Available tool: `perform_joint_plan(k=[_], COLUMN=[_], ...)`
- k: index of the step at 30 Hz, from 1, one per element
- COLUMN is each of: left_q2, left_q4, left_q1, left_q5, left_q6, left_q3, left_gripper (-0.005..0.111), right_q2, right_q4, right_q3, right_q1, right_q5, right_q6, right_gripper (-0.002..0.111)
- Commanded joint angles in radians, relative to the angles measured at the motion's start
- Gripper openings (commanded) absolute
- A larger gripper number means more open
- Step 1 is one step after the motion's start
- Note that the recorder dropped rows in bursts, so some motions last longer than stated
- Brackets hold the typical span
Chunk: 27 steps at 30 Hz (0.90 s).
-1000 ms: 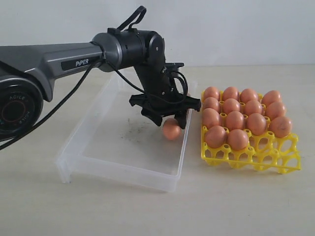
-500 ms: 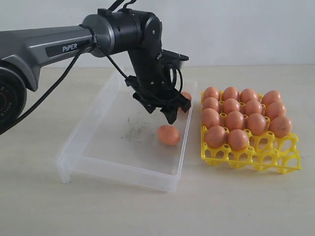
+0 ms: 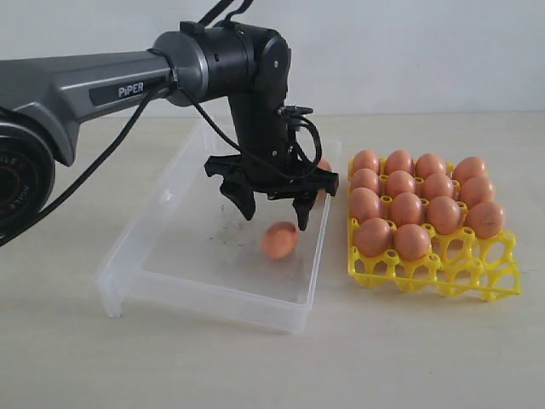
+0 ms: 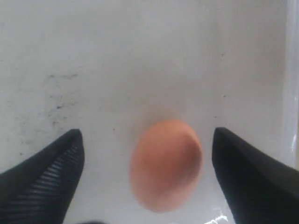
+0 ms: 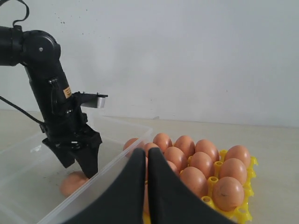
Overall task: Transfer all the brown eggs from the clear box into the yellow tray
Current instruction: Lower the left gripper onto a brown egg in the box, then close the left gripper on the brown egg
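Box (image 3: 162, 256) left of counter's middle. Left gripper (image 3: 274, 217) above it, jaws wide apart, empty. Egg (image 3: 279, 240) on box floor beneath; second egg (image 3: 324, 165) behind gripper. Tray (image 3: 477, 277) toward right edge, mostly filled. Right gripper (image 5: 145, 153): jaws together.

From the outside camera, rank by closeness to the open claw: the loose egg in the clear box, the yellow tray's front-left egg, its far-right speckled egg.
1. The loose egg, in the clear box under the left gripper.
2. The front-left egg, corner of the yellow tray beside the box.
3. The speckled egg, tray's far right.
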Motion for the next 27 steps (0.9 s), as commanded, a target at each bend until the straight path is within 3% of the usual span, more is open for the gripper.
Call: perform_joint_plan(k=[1, 7, 10, 15, 27], left_q2=[0.034, 0.057, 0.062, 0.064, 0.060], left_q4=[0.066, 0.039, 0.039, 0.036, 0.093], left_q1=[-0.005, -0.021, -0.023, -0.023, -0.023], left_q5=[0.003, 0.003, 0.003, 0.003, 0.003], left_q6=[-0.009, 0.023, 0.025, 0.028, 0.028], left_q3=[0.004, 0.004, 0.004, 0.004, 0.002], left_gripper=[0.071, 0.067, 0.050, 0.003, 0.006], right_q2=[-0.004, -0.004, -0.004, -0.004, -0.004], right_q4=[0.001, 0.001, 0.001, 0.001, 0.001], right_q3=[0.004, 0.004, 0.004, 0.004, 0.004], right_q1=[-0.003, -0.003, -0.003, -0.003, -0.003], right_q5=[0.001, 0.001, 0.001, 0.001, 0.001], right_q6=[-0.001, -0.001, -0.001, -0.001, -0.001], right_gripper=[0.000, 0.000, 0.000, 0.000, 0.000])
